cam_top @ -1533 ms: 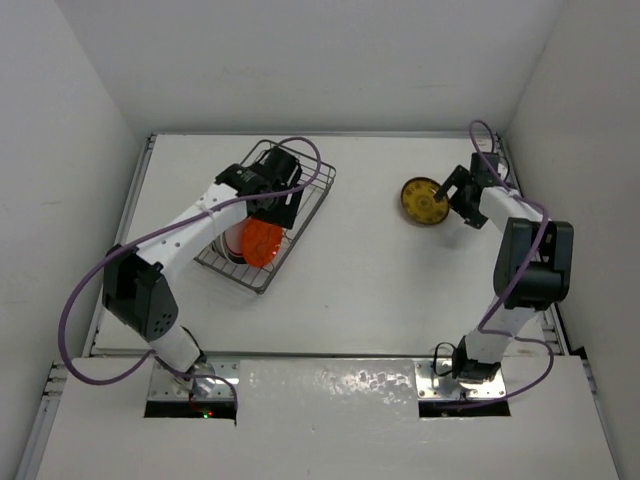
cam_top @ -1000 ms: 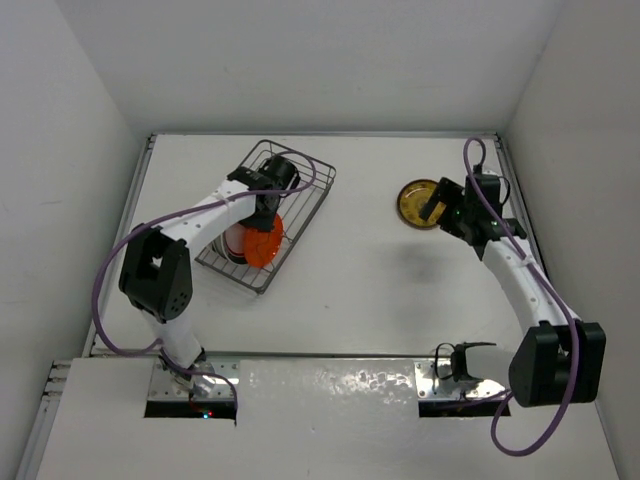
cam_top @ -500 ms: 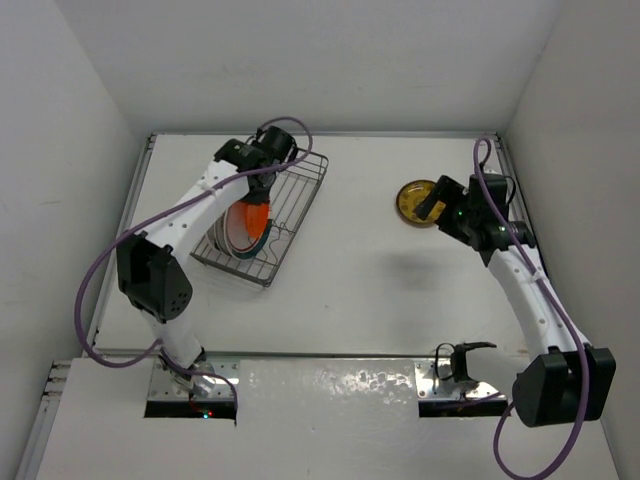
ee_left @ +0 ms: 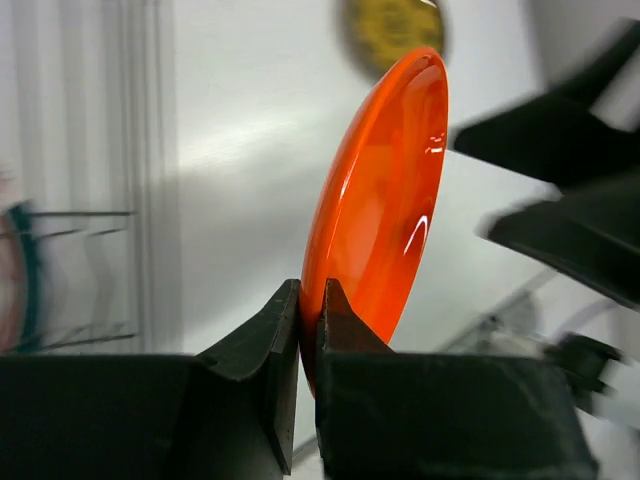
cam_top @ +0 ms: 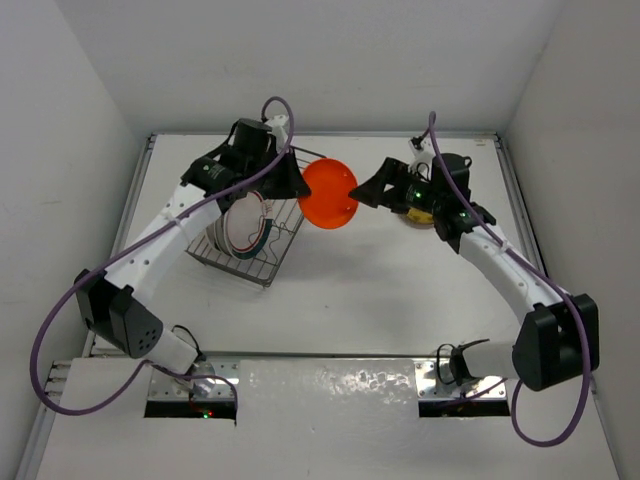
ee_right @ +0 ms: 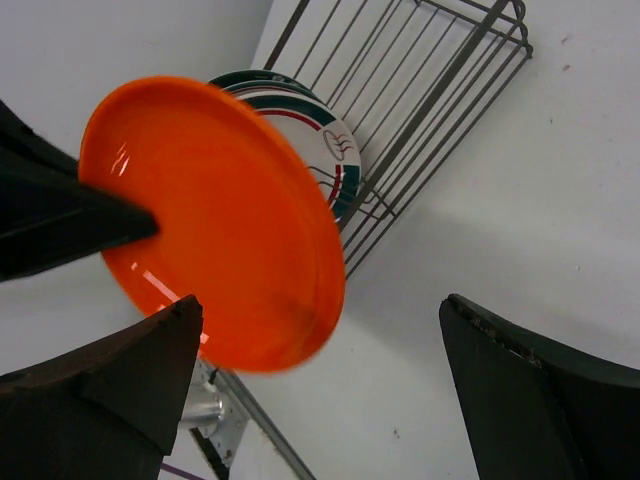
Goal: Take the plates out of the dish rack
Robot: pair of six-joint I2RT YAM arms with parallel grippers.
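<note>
My left gripper [cam_top: 292, 186] [ee_left: 310, 312] is shut on the rim of the small orange plate [cam_top: 329, 193] [ee_left: 385, 190] [ee_right: 215, 255]. It holds the plate on edge in the air, just right of the dish rack [cam_top: 262, 262] [ee_right: 430, 90]. White plates with teal-and-red rims [cam_top: 245, 228] [ee_right: 325, 150] stand in the rack. My right gripper [cam_top: 368, 192] [ee_right: 320, 385] is open and wide, right beside the orange plate's free edge and apart from it. The yellow patterned plate [cam_top: 416, 214] [ee_left: 390, 25] lies on the table, mostly hidden under my right arm.
White walls close in the table on the left, back and right. The rack sits at the back left, slanted. Purple cables loop off both arms.
My left arm has lifted the orange plate out of the rack and carried it right. My right arm has swung left from the yellow plate to meet it.
</note>
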